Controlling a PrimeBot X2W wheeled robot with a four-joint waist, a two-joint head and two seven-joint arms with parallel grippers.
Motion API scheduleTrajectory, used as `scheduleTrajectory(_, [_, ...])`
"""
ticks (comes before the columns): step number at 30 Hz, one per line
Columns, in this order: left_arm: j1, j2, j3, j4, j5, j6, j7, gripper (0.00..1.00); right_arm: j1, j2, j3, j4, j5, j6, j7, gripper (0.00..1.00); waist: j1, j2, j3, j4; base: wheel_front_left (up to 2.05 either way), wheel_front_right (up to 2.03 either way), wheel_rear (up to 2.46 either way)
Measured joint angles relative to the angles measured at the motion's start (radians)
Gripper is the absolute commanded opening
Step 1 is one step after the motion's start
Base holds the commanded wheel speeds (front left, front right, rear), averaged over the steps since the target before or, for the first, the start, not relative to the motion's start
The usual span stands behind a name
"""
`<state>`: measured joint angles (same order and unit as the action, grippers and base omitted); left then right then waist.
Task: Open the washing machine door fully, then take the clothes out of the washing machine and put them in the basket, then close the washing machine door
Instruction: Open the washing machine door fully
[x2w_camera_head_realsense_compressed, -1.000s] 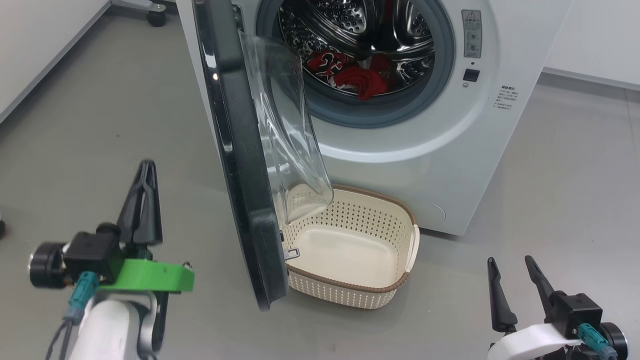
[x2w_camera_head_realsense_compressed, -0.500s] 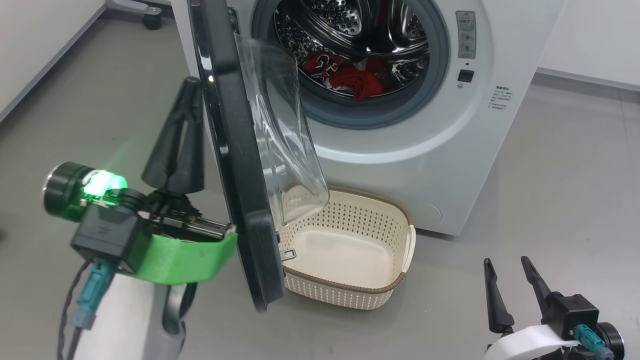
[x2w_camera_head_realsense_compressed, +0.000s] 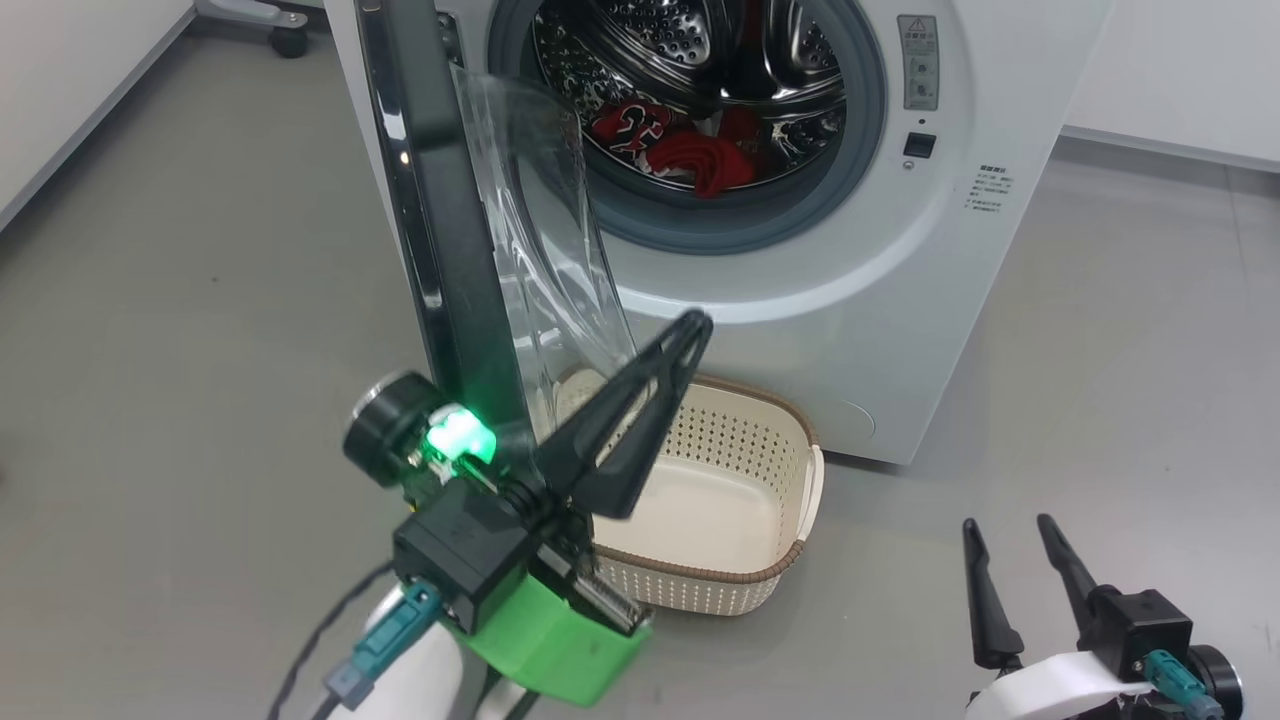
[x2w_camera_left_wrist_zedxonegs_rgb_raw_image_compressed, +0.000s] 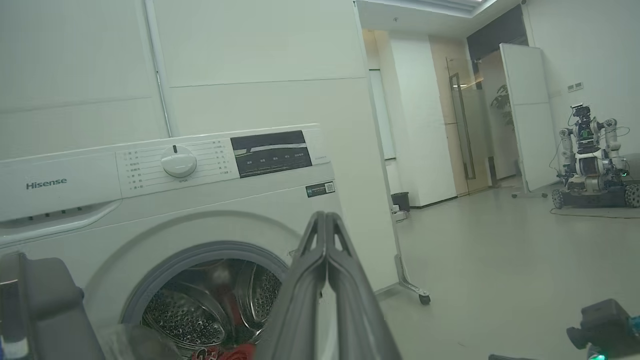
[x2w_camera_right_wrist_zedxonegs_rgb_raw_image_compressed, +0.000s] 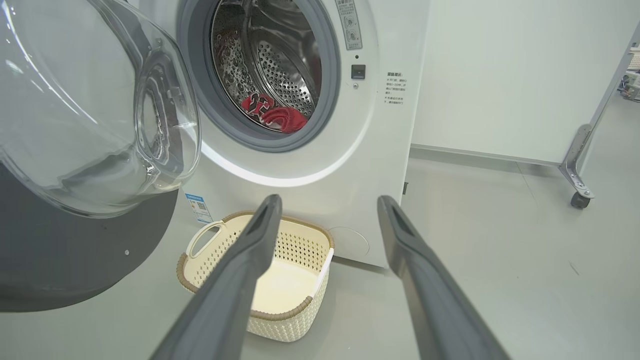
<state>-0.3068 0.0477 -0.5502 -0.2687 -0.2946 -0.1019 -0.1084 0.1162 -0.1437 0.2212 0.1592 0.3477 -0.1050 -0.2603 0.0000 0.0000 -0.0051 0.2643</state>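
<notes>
The white washing machine (x2w_camera_head_realsense_compressed: 880, 330) stands with its door (x2w_camera_head_realsense_compressed: 440, 230) swung out edge-on, black rim toward me and glass bowl (x2w_camera_head_realsense_compressed: 540, 220) facing the drum. Red clothes (x2w_camera_head_realsense_compressed: 690, 150) lie in the steel drum. The cream basket (x2w_camera_head_realsense_compressed: 790, 420) sits on the floor under the opening. My left gripper (x2w_camera_head_realsense_compressed: 690, 325) is shut and empty; it slants up to the right across the door's lower inner side and above the basket, and I cannot tell whether it touches the door. Low at the right, my right gripper (x2w_camera_head_realsense_compressed: 1005, 525) is open. The right wrist view shows the basket (x2w_camera_right_wrist_zedxonegs_rgb_raw_image_compressed: 305, 222) and clothes (x2w_camera_right_wrist_zedxonegs_rgb_raw_image_compressed: 277, 115) beyond its spread fingers (x2w_camera_right_wrist_zedxonegs_rgb_raw_image_compressed: 250, 250).
Grey floor lies all around the machine. A wheeled stand leg (x2w_camera_right_wrist_zedxonegs_rgb_raw_image_compressed: 575, 170) stands against the white wall to the right, and a caster (x2w_camera_head_realsense_compressed: 285, 40) sits at the far left. Another robot (x2w_camera_left_wrist_zedxonegs_rgb_raw_image_compressed: 590, 160) is parked far down the room.
My left gripper has swung from the door's outer left side to the right, past its lower edge, to the inner side. The head camera shifted slightly. The right gripper stayed put.
</notes>
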Motion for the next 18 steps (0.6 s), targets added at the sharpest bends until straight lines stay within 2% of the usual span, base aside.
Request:
scheduleTrajectory(7, [0.110,0.001,-0.042,0.015,-0.049,0.003,0.068,0.00,0.000,0.004,0.008,0.003,-0.016,0.008,0.000,1.00,0.0000,0.0000,0.002,-0.009,0.00,0.00,0.00])
scheduleTrajectory(18, [0.226,0.010,-0.013,0.105,-0.049,0.080,0.135,0.00,0.000,0.010,0.006,0.004,-0.025,0.016,0.000,1.00,0.0000,0.0000,0.013,-0.014,0.00,0.00,0.00])
